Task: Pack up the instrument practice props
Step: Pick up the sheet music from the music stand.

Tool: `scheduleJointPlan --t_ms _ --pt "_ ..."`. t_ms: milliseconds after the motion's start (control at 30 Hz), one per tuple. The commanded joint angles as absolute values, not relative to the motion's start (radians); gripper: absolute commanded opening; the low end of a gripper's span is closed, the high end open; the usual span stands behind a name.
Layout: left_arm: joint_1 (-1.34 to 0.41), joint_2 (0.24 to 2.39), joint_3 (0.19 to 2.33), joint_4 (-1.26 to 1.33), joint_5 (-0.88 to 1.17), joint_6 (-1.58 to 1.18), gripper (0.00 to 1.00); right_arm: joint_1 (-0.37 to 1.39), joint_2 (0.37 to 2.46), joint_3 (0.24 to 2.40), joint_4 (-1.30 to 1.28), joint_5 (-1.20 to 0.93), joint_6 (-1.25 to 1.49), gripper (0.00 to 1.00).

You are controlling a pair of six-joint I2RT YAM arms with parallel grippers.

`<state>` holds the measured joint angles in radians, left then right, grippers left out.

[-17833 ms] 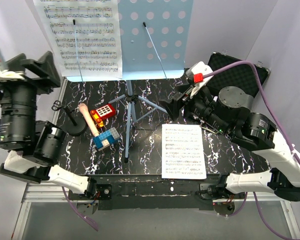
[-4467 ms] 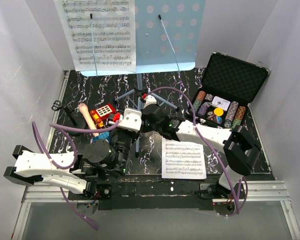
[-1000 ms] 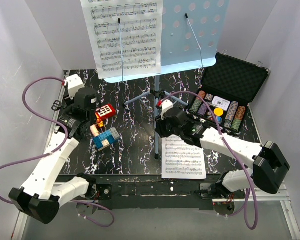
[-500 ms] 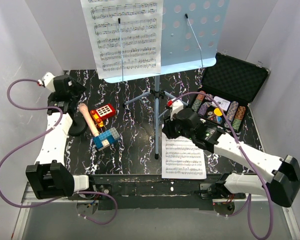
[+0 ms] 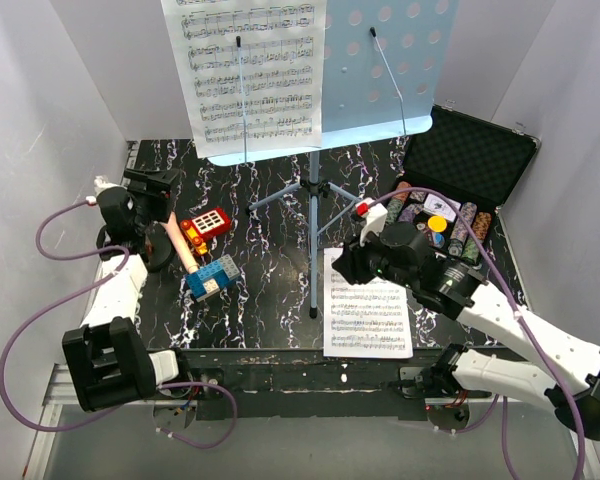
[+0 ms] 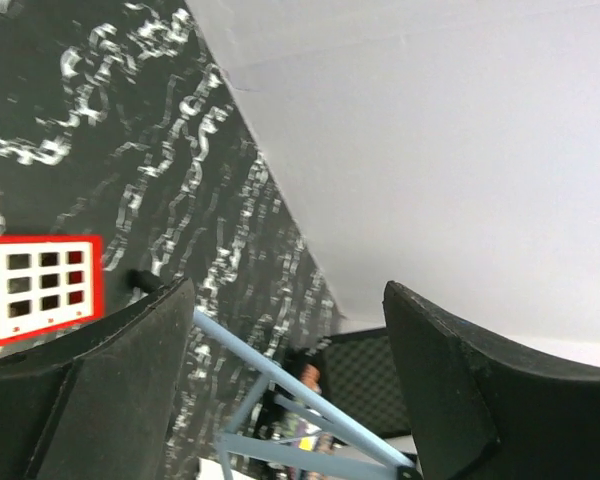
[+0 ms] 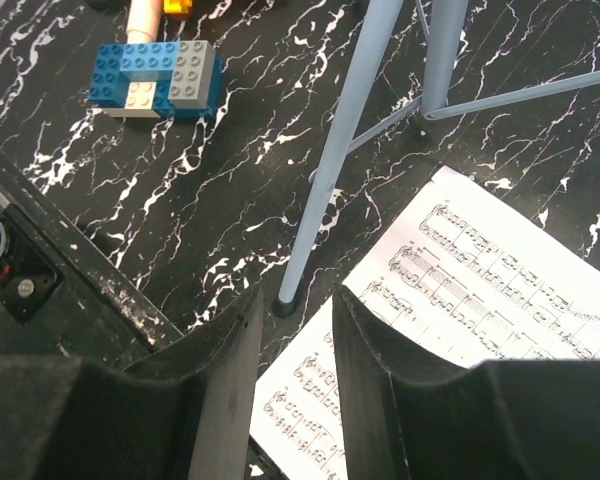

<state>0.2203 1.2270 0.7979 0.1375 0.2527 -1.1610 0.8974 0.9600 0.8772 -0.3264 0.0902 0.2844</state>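
Stand (image 5: 390, 80) is upright on its 3 legs at the rear centre of the tabletop (image 5: 270, 195), in the same spot as 1 second ago. Against the frame 4.5 seconds back it sits further right, nearer the case (image 5: 480, 150). 1 clipped sheet (image 5: 250, 80) hangs on the left half of its desk under a wire arm. The loose sheet (image 5: 370, 325) lies flat at the front, just right of the stand's front leg, and its position is unchanged throughout. Microphone (image 5: 177, 243) lies beside its round-based stand at the left, beside the red keypad toy (image 5: 208, 222), its front end close to the blue bricks (image 5: 212, 277). It is unmoved. Left pincer (image 6: 288, 300): jaws spread wide, nothing between them. Half a second ago it was up by the left wall; it now sits lower, just behind the microphone, facing across the tabletop towards the stand's legs. Right pincer (image 7: 295, 300): jaws a narrow gap apart, holding nothing. 1 second ago it was at the stand's pole; it has since drawn back to the right and hangs over the loose sheet's rear-left corner, looking down at the front leg's foot. The case stands open at right rear with chips (image 5: 478, 222) inside.
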Motion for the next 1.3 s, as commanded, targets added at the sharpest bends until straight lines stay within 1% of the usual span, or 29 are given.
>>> scheduleJointPlan --t_ms 0,33,100,133,267,467,567,667,733,767,833,967,1033,1267 --pt "0.232 1.190 0.749 0.443 0.454 -1.318 0.79 0.900 0.885 0.940 -0.376 0.072 0.278 0.42" --pt "0.233 1.192 0.739 0.493 0.498 -1.340 0.82 0.900 0.876 0.943 -0.380 0.075 0.272 0.42" --pt "0.233 1.203 0.724 0.587 0.583 -1.385 0.96 0.900 0.862 0.956 -0.394 0.083 0.265 0.42" --pt "0.233 1.200 0.719 0.604 0.622 -1.396 0.98 0.902 0.859 0.963 -0.405 0.084 0.259 0.42" --pt "0.226 1.138 0.721 0.516 0.721 -1.342 0.98 0.902 0.856 1.000 -0.434 0.091 0.239 0.42" --pt "0.169 1.085 0.654 0.601 0.795 -1.302 0.98 0.900 0.859 1.058 -0.492 0.101 0.216 0.42" --pt "0.149 1.083 0.617 0.743 0.850 -1.348 0.98 0.900 0.848 1.068 -0.512 0.113 0.207 0.42" --pt "0.133 1.029 0.557 0.851 0.841 -1.365 0.93 0.902 0.836 1.068 -0.520 0.124 0.199 0.42" --pt "0.123 1.013 0.476 1.050 0.813 -1.429 0.87 0.900 0.835 1.071 -0.531 0.126 0.193 0.42" --pt "0.118 1.005 0.428 1.195 0.798 -1.451 0.82 0.900 0.831 1.071 -0.538 0.126 0.189 0.42" --pt "0.107 0.988 0.390 1.319 0.784 -1.462 0.76 0.900 0.828 1.074 -0.546 0.126 0.181 0.41" --pt "0.090 0.974 0.400 1.431 0.775 -1.459 0.65 0.902 0.819 1.089 -0.558 0.126 0.172 0.41" --pt "0.091 0.988 0.432 1.466 0.756 -1.465 0.63 0.900 0.821 1.106 -0.561 0.123 0.170 0.41" --pt "0.092 1.046 0.603 1.493 0.692 -1.463 0.64 0.902 0.833 1.186 -0.586 0.112 0.166 0.41"
